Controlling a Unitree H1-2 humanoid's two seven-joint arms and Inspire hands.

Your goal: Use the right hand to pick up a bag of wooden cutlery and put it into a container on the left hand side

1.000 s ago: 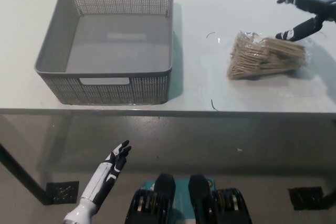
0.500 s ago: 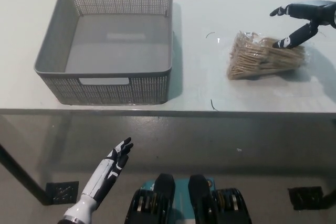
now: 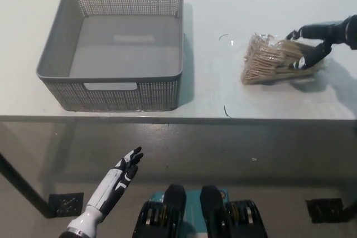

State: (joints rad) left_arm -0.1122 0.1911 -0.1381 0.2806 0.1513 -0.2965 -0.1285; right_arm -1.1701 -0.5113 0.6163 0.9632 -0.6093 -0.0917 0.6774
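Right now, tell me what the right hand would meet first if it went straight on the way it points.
The bag of wooden cutlery: the right hand points toward picture left at the bag's right end and may already touch it; depth is unclear.

**Grey, white, black and light brown**

The basket [image 3: 111, 96] is grey. Its walls have a pattern of tiny holes, like a net. Its bottom is plain grey. The table [image 3: 223, 4] is white, with a few thin dark marks [image 3: 226, 111] on it. The bag [image 3: 281, 59] is see-through and a bit shiny. The cutlery [image 3: 265, 66] inside it is light brown, like straw. The right hand [image 3: 329, 34] is black. The left hand [image 3: 114, 185] is white, with black at its tip. The floor [image 3: 268, 154] is a dull grey-brown. A dark square [image 3: 65, 202] sits on it.
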